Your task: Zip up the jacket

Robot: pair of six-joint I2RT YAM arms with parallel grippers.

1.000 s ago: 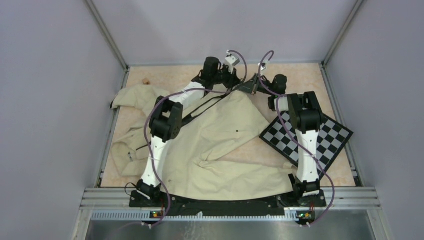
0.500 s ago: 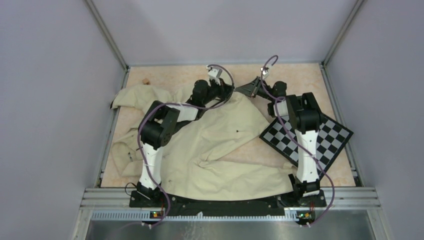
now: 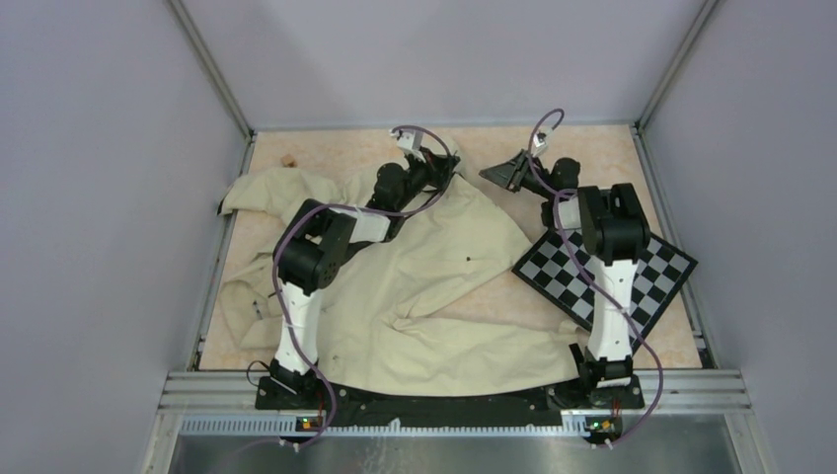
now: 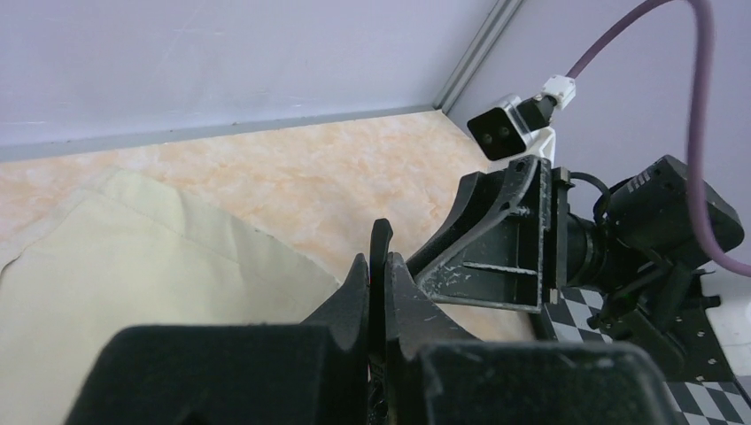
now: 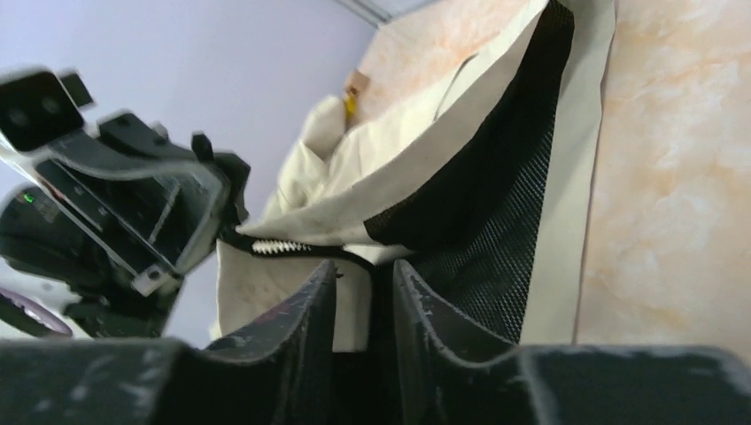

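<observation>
The jacket (image 3: 434,276) lies wrinkled across the left and middle of the table (image 3: 592,148). One of its sleeves is at the near edge, the other is by the left wall, and its right edge is just beside the checkerboard (image 3: 642,267). Bare table shows along the far wall. At the jacket's far tip, the left gripper (image 3: 441,170) is clamped on the end of the zipper (image 5: 283,247). The right gripper (image 3: 501,175) is near it over bare table with its fingers nearly together. It is not pinching the zipper.
</observation>
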